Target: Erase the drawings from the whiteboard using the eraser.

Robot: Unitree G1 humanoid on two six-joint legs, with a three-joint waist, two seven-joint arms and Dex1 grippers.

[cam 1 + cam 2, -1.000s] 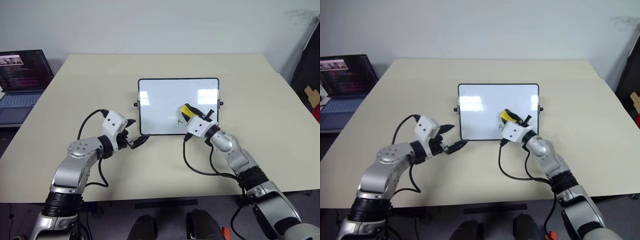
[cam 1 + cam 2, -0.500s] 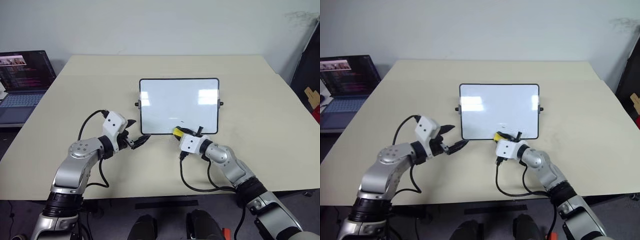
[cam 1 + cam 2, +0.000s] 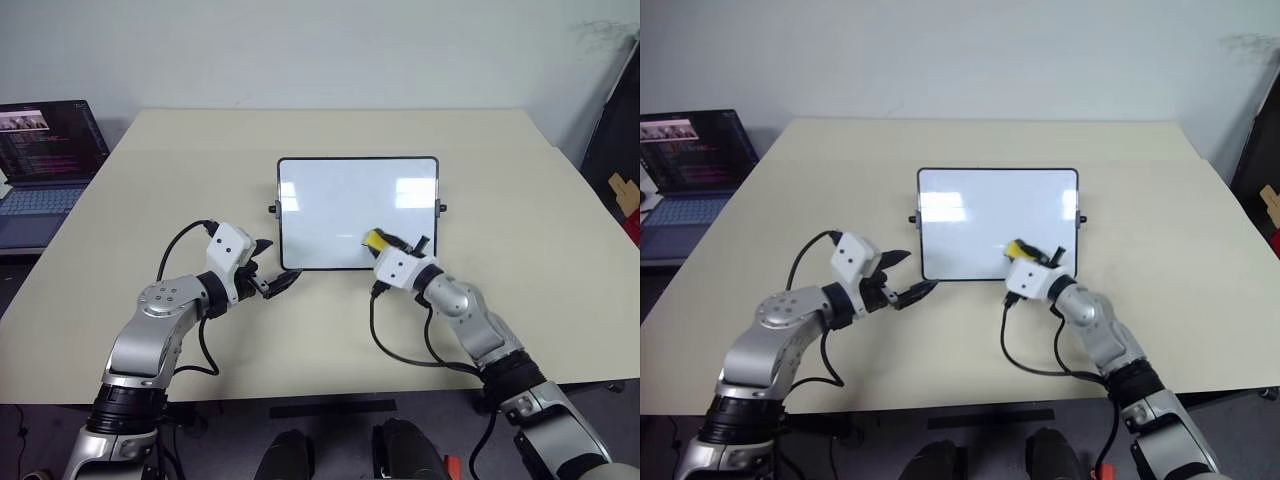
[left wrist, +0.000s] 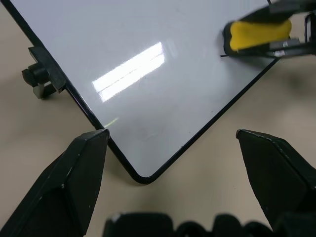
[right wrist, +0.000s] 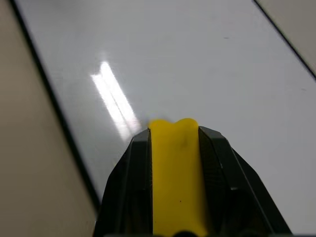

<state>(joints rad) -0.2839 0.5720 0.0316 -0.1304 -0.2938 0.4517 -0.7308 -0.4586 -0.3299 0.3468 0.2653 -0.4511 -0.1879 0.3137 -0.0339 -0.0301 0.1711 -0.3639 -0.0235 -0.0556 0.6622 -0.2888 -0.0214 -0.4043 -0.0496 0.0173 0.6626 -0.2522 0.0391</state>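
Eraser on the whiteboard's near right part, left gripper wide at its corner.

Head views: the right gripper (image 3: 384, 243) presses the yellow eraser (image 3: 375, 239) against the whiteboard (image 3: 340, 200) on the table (image 3: 520, 200). Left wrist view: the left gripper (image 4: 170, 140), jaws apart, straddles the board's near left corner. Right wrist view: the jaws clamp the eraser.

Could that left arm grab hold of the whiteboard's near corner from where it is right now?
Probably yes. The left gripper is open, its two black fingers standing either side of the whiteboard at its near corner, with the corner between them. The right gripper, shut on the eraser, works further along the board.
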